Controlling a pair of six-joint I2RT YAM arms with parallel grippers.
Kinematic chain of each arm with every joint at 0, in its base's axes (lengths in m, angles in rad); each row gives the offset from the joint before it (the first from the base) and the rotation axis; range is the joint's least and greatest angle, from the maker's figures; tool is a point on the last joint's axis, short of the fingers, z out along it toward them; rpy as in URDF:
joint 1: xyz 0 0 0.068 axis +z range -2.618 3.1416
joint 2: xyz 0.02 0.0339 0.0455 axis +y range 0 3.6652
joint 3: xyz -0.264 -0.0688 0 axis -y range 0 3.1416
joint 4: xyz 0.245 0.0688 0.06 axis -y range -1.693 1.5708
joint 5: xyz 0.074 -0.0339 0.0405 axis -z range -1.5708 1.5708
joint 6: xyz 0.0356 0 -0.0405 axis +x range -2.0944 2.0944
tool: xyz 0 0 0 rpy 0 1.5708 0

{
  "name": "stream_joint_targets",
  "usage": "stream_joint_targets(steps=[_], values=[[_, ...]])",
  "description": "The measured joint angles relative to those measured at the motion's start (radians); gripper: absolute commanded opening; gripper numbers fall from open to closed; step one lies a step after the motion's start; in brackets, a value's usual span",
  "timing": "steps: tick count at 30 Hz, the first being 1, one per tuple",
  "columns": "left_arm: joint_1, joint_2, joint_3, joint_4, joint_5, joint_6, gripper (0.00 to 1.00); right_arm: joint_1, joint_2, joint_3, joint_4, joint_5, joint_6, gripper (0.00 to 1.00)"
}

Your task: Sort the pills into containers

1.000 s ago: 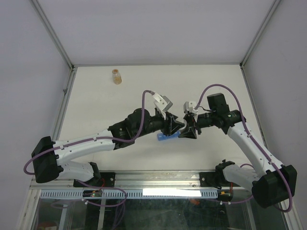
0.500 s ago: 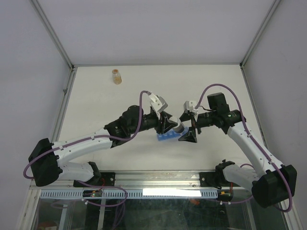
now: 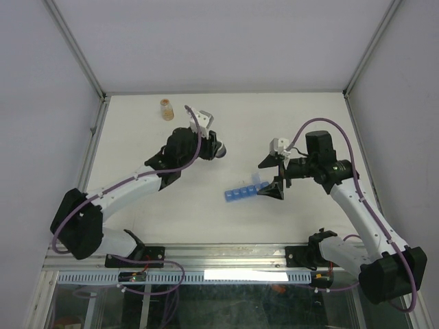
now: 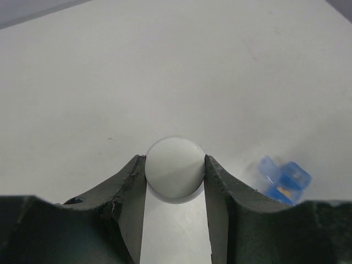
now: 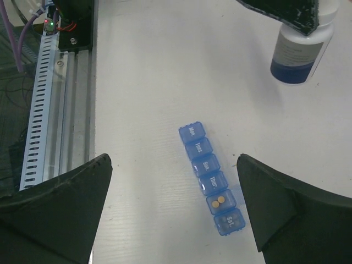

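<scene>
The containers [image 3: 243, 193] are a blue strip of pill compartments lying flat at mid-table. In the right wrist view the strip [image 5: 206, 168] has day labels, and one open compartment holds two orange pills [image 5: 218, 202]. My right gripper [image 3: 271, 177] is open and empty, with the strip's right end between its fingers; in its own view [image 5: 173, 160] the strip lies below the spread jaws. My left gripper [image 3: 214, 148] is shut on a white bottle with a dark blue band, up and left of the strip. The bottle's round white end [image 4: 175, 173] sits between the left fingers. The bottle also shows in the right wrist view [image 5: 300, 52].
A small amber bottle [image 3: 166, 108] stands at the far left of the table. A metal rail with cabling [image 5: 55, 99] runs along the table's near edge. The enclosure frame posts [image 3: 92, 133] border the table on both sides.
My left arm has drawn back up and to the left from the strip, carrying the white bottle. The strip now lies uncovered. My right gripper has opened wider.
</scene>
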Motion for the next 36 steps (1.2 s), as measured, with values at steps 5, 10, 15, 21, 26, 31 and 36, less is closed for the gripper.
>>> stream_joint_targets(steps=[5,10,15,21,26,31,36], values=[[0.137,0.215,0.139,-0.009,-0.059,-0.003,0.0,-0.011,-0.011,-0.001,0.045,0.021,0.046,1.0],[0.272,0.434,0.323,-0.024,-0.096,-0.021,0.0,-0.014,-0.011,-0.001,0.066,0.036,0.072,0.99],[0.357,0.621,0.508,-0.045,-0.101,-0.047,0.0,-0.016,-0.011,-0.006,0.08,0.044,0.084,1.0],[0.402,0.817,0.709,-0.096,-0.134,-0.066,0.0,-0.016,-0.011,-0.013,0.084,0.051,0.093,1.0],[0.4,0.896,0.808,-0.121,-0.159,-0.068,0.25,-0.016,-0.011,-0.013,0.088,0.052,0.094,0.99],[0.4,0.9,0.822,-0.15,-0.148,-0.067,0.8,-0.017,-0.011,-0.013,0.088,0.052,0.094,1.0],[0.4,0.88,0.806,-0.174,-0.102,-0.066,0.88,-0.018,-0.01,-0.013,0.09,0.052,0.101,1.0]])
